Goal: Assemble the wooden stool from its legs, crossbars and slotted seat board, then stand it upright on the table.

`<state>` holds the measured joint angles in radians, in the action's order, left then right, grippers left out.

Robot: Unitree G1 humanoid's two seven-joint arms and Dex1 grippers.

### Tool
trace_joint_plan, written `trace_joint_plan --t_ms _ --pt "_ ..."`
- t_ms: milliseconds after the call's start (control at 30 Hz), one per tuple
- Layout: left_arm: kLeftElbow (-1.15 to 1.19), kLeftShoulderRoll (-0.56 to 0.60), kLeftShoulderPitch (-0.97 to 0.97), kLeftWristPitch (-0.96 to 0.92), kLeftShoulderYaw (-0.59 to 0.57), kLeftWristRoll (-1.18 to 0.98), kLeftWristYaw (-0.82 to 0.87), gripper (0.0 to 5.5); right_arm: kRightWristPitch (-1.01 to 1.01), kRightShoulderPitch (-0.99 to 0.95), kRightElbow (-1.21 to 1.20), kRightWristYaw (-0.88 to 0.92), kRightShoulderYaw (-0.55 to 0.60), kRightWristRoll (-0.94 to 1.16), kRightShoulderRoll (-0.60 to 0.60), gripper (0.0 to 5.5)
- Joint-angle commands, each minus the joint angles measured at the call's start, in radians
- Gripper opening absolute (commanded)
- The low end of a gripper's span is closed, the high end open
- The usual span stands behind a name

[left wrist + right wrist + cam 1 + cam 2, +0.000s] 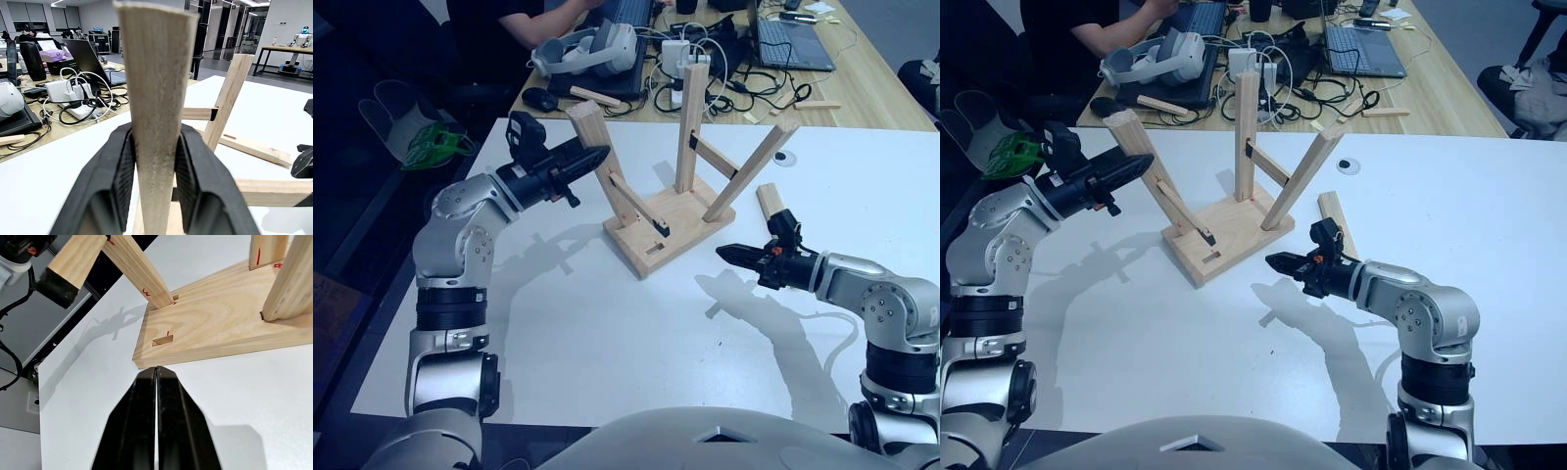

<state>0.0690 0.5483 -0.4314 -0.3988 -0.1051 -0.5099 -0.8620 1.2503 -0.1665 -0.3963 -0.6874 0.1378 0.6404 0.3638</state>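
wooden leg [590,125] pinched by the left end effector [595,157]; right end effector [724,253] pressed together, empty, near the seat board [636,251] on the tabletop [607,333].

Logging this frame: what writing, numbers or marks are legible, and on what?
"3", red, sideways: foot of the pale wooden leg held by the left gripper.
"1", a red stroke: pale slotted wooden seat board, beside its empty slot.
Red marks on two other wooden legs: unreadable.
Desk clutter behind: nothing legible.
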Motion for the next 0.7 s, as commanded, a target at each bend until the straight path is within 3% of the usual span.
trace_joint_plan --t_ms 33,200,400,700 --pt "0.020 -0.020 -0.008 0.047 0.009 0.036 0.010 1.02 -0.001 -0.007 -0.006 0.017 -0.002 0.031 0.010 0.00" --pt "0.031 -0.031 0.015 0.077 0.030 0.060 -0.005 1.02 -0.008 -0.004 -0.004 0.033 -0.003 0.051 0.015 0.00" --pt "-0.009 0.009 0.063 -0.032 0.054 0.014 -0.084 1.02 -0.014 -0.012 0.009 0.051 -0.003 0.070 0.015 0.00" --pt "-0.058 0.021 0.119 -0.047 0.156 0.127 0.001 1.02 -0.027 -0.016 0.013 0.083 0.006 0.102 0.007 0.00"
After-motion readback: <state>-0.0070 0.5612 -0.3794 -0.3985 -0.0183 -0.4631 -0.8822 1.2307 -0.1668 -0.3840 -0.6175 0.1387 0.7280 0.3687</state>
